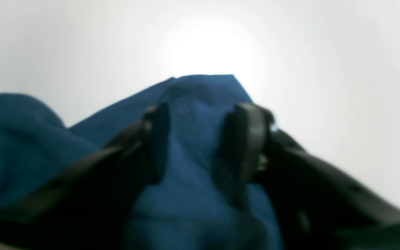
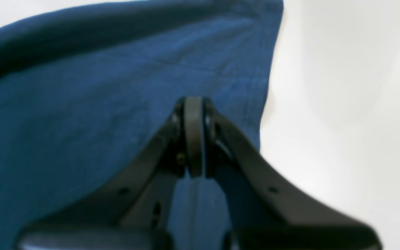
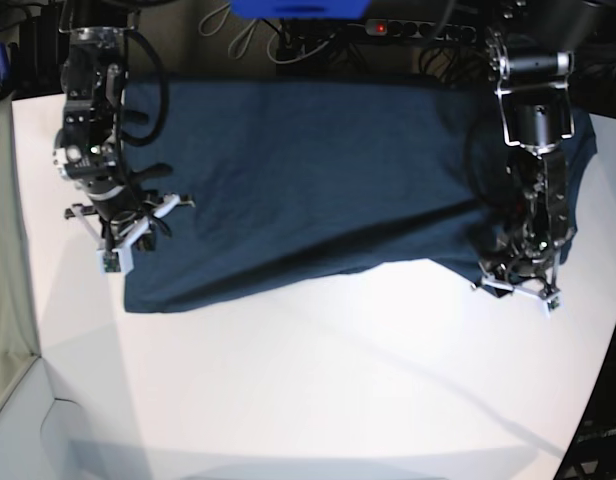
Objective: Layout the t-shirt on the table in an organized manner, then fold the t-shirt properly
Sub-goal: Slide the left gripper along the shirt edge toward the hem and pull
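The dark navy t-shirt (image 3: 318,190) lies spread wide across the far half of the white table (image 3: 318,380), its near hem running slantwise. At the shirt's left edge in the base view, my right gripper (image 3: 113,258) is shut on nothing, above the t-shirt. The right wrist view shows its pads pressed together (image 2: 193,100) with no cloth between them. My left gripper (image 3: 516,285) is at the shirt's right near corner. In the left wrist view its fingers (image 1: 200,114) stand apart, straddling a raised fold of the t-shirt (image 1: 193,166).
A power strip (image 3: 408,28), cables and a blue object (image 3: 298,8) sit behind the table's far edge. The table edge curves away at the near right (image 3: 588,400). Bare white tabletop (image 2: 342,104) lies beside the shirt's edge.
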